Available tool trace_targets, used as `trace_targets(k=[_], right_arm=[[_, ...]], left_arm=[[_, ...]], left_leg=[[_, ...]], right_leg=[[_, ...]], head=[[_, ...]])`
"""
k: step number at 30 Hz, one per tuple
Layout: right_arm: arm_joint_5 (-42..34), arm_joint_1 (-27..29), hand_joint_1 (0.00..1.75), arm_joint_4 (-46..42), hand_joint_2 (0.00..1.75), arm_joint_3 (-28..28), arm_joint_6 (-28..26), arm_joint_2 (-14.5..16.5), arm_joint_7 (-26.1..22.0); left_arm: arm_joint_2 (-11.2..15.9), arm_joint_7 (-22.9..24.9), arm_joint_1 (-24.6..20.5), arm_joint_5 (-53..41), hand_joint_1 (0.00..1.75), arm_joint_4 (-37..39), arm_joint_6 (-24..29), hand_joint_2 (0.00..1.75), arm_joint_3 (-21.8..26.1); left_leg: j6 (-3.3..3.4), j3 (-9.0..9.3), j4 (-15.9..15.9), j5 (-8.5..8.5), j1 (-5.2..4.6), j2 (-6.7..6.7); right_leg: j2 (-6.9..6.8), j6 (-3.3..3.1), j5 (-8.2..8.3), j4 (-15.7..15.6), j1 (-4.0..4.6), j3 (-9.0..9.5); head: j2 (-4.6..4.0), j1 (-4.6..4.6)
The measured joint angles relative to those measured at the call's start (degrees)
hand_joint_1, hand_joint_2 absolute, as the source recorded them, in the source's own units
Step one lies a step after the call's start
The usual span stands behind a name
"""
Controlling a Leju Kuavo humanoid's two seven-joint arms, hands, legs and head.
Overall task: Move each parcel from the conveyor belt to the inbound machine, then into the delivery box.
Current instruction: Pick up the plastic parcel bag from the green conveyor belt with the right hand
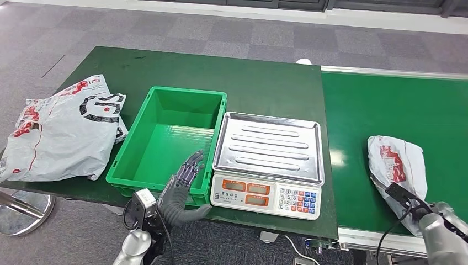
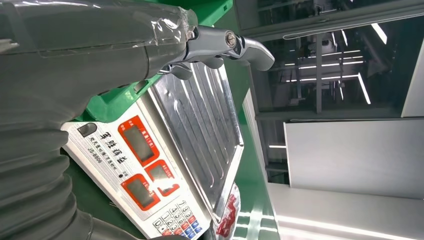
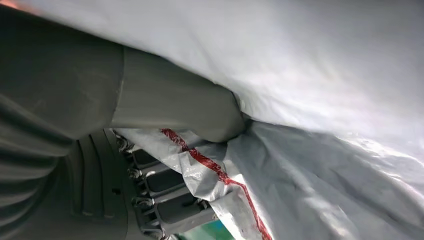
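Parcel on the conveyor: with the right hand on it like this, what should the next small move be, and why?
Probably lift the parcel off the belt and carry it toward the scale. The right hand has its thumb and fingers closed on the plastic, and the scale's steel tray is bare. The left hand holds nothing.

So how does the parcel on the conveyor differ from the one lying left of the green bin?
The conveyor parcel is smaller and gripped by the right hand; the parcel beside the bin is larger, lies flat on the table and is untouched. Both are crinkled grey plastic mailers with red print.
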Motion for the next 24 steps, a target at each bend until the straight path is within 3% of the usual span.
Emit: trace_targets(k=[8,12,16,24], right_arm=[[-3.1,-2.1,1.75,-4.1,1.75,2.6,-9.7,1.7,-3.7],[-6.7,-2.0,1.75,-8.6,1.75,3.1,-17.5,3.2,-8.9],[-11.1,0.2,1.75,-18.5,1.75,3.8,-23.6,5.4,-14.4],[-13.1,3.3,1.75,-30.4,1.75,4.7,-25.0,8.0,-16.0]], left_arm=[[0.0,0.3,0.5,0.5,0.0,-1.2,0.0,1.75,1.0],[0.0,0.0,0.9,0.5,0.0,-1.7,0.1,1.75,1.3],[0.0,-0.8,0.9,0.4,0.0,-1.7,-0.1,1.75,1.5],[0.0,-1.0,0.9,0.2,0.0,-1.7,-0.1,1.75,1.5]], left_leg=[[0.01,-0.05,0.0,0.02,-0.01,-0.07],[0.02,-0.1,0.0,0.03,-0.02,-0.13],[0.02,-0.1,0.0,0.03,-0.01,-0.22],[0.02,-0.13,0.0,0.02,-0.01,-0.23]], right_leg=[[-0.13,0.01,0.0,0.0,-0.01,0.01],[-0.19,0.01,0.0,0.0,-0.02,-0.03],[-0.3,0.04,-0.05,0.0,-0.01,-0.03],[-0.3,0.06,-0.09,0.0,-0.02,-0.03]], head=[[0.01,0.0],[0.0,-0.01],[0.0,-0.01],[0.0,0.0]])
